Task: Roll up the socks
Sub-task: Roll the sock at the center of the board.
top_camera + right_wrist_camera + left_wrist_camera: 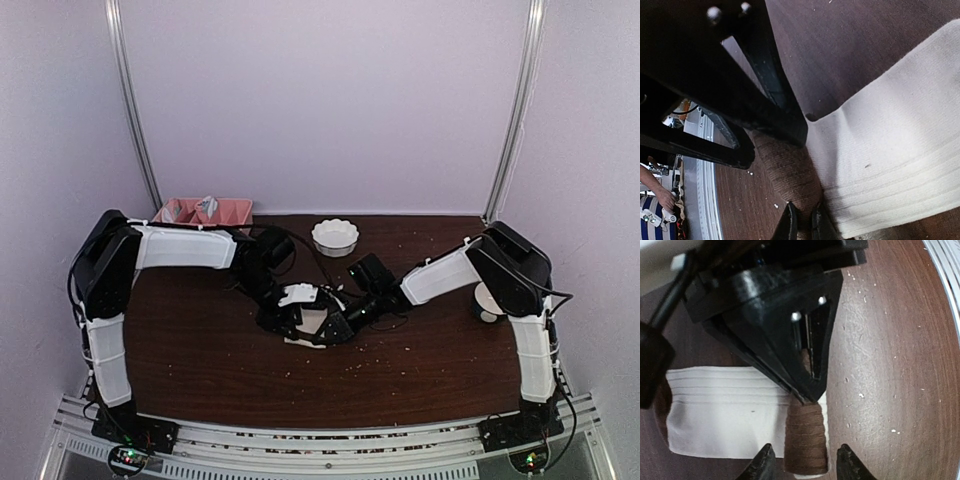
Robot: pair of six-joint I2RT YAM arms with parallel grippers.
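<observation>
Tan-brown knitted sock (805,435), rolled up, is seen at edge of flat cream ribbed sock (725,410) on dark wood surface (890,340); it's pinched by nearly-closed right jaws and straddled by part-open left jaws. Risk: roll could be unwound if handover's mistimed.

White arms (185,247), black claws (805,460) (silver screws (796,316))

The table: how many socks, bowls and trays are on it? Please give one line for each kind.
Socks: 2 (cream sock, brown sock)
Bowls: 1 (white bowl)
Trays: 1 (pink tray)
Total: 4
</observation>
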